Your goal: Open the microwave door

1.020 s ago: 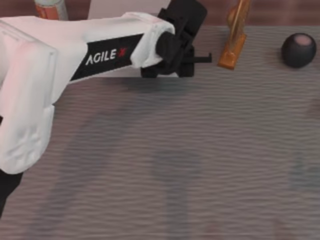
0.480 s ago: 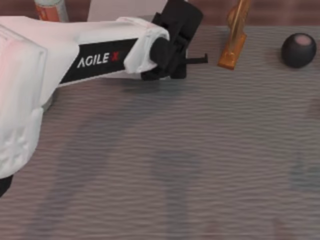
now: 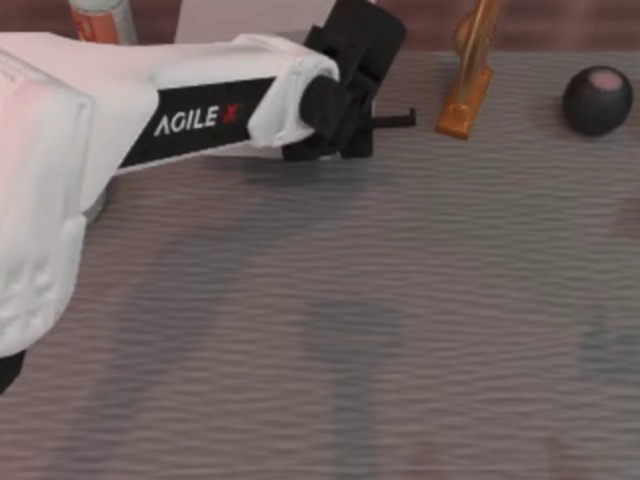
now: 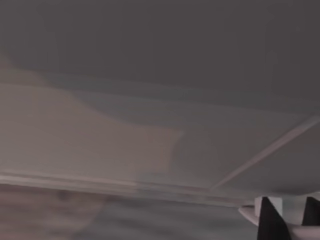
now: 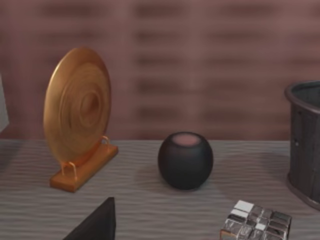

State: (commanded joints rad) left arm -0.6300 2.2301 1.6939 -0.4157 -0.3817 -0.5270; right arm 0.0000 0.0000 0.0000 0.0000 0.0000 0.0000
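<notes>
The front of the table (image 3: 400,350) is bare grey ribbed surface, crossed only by soft shadows. The right arm is out of the top view. Its gripper (image 5: 97,225) shows only as a dark tip in its own wrist view, so I cannot tell whether it is open or closed, and it looks parked.

Farther in, the left arm (image 3: 150,120) lies across the table toward the microwave (image 3: 255,15), a pale box cut off at the far edge. The left gripper (image 3: 385,118) sits just in front of the microwave's right corner, turned sideways. I judge that pose is meant to reach the door's handle. In the left wrist view a pale grey surface, probably the door (image 4: 125,130), fills the frame from very close. No handle can be made out there, and I cannot tell whether this gripper is open, closed or holding anything. The door shows no gap or swing that I can see.

Right of the microwave stands an orange disc (image 3: 470,70) on its stand, with a black ball (image 3: 597,100) beyond it. A mirrored cube (image 5: 255,220) and a dark basket (image 5: 305,145) lie farther right again. An orange can (image 3: 100,18) stands left of the microwave. Behind everything is a brownish slatted wall (image 5: 200,65).
</notes>
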